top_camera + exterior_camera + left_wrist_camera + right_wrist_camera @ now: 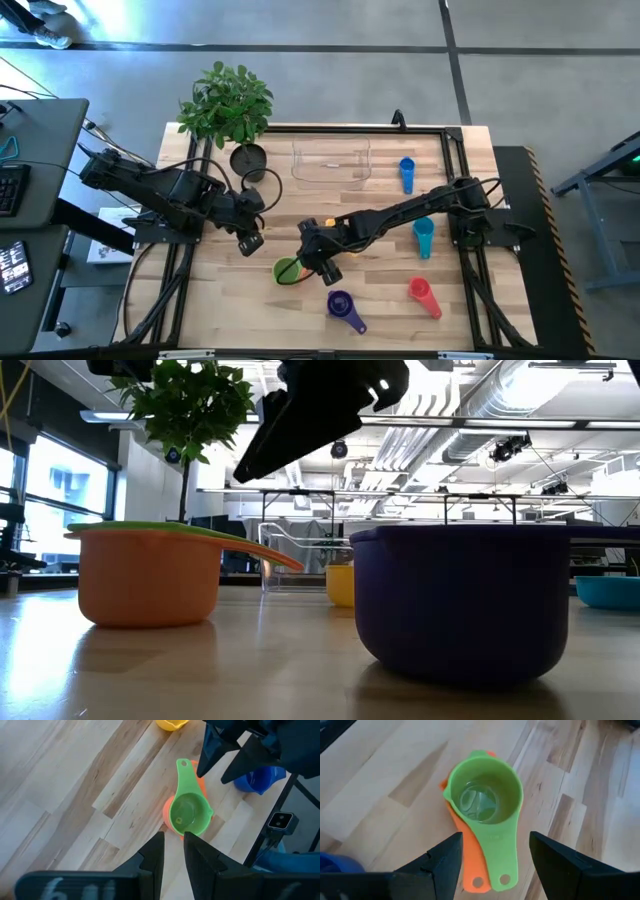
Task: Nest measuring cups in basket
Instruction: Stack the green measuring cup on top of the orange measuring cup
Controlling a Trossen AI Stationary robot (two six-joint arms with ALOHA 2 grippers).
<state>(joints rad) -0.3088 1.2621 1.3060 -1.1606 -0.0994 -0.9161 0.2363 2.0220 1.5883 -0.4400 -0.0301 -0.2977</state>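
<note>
A green measuring cup sits nested inside an orange one, which stands on the table, their handles side by side. My right gripper hangs open just above them with a finger on either side of the handles, touching neither; it also shows in the high view. My left gripper waits to the left, its fingers narrowly apart and empty. On the table lie a purple cup, a red one, a teal one, a blue one and a yellow one. The clear basket stands at the far side.
A dark pot with a leafy plant stands at the far left, beside the basket. A black frame runs along the table's edges. Bare wood lies between the nested cups and the basket.
</note>
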